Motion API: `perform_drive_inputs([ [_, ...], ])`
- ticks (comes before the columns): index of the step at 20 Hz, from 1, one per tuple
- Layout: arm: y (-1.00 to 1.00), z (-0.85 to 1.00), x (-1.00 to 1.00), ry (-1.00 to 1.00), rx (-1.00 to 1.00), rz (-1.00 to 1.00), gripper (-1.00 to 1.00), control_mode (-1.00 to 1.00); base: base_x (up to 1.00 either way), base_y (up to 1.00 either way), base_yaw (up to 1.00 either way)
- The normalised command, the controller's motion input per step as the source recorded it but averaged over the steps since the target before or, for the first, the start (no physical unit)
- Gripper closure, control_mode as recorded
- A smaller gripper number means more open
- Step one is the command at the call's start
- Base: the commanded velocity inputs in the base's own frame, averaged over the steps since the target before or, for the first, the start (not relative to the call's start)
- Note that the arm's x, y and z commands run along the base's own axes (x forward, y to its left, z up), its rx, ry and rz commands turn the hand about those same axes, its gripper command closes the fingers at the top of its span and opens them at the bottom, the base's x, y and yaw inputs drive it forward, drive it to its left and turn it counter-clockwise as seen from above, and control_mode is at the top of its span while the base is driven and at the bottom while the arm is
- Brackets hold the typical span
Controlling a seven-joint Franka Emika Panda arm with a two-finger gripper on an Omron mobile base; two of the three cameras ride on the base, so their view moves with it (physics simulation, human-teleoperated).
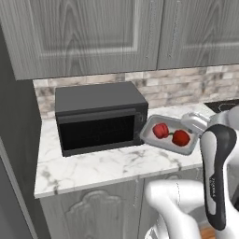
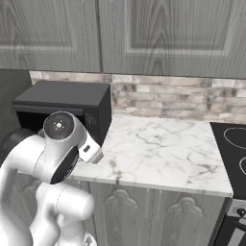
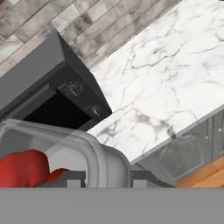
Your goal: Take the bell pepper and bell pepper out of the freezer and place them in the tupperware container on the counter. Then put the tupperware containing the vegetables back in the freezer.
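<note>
The grey tupperware container [image 1: 151, 125] hangs tilted just above the white marble counter [image 1: 102, 165], beside the microwave's right front corner. Two glossy red bell peppers [image 1: 160, 130] [image 1: 181, 137] lie inside it. My gripper [image 1: 193, 124] grips the container's right rim and is shut on it. In the hand view the rounded rim [image 3: 94, 148] sits between my fingertips, my gripper [image 3: 107, 177] closed over it. One bell pepper [image 3: 22, 168] and part of the other [image 3: 59, 174] show through the wall. The freezer's dark grey side [image 1: 14, 140] stands left of the counter.
A black microwave [image 1: 98, 116] stands at the counter's back left, close to the container. Grey panelled cabinets [image 1: 93, 32] hang overhead, in front of a brick backsplash [image 2: 163, 96]. A black stovetop [image 2: 233, 144] borders the counter on the right. Open marble [image 2: 158, 144] lies right of the microwave.
</note>
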Motion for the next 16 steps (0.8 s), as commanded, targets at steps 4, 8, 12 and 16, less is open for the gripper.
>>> perform_drive_inputs([
  [4, 0.0, 0.72, -0.58, -0.02, 0.0, 0.0, 1.0, -1.0, 0.0, 0.0, 0.0],
  [8, 0.0, 0.66, -0.38, 0.06, 0.0, 0.0, 1.0, -1.0, 0.0, 0.0, 0.0],
  [12, 0.0, 0.48, -0.3, 0.16, 0.0, 0.0, 1.0, -1.0, 0.0, 0.0, 0.0],
  [16, 0.0, 0.11, -0.37, 0.12, 0.0, 0.0, 1.0, -1.0, 0.0, 0.0, 0.0],
])
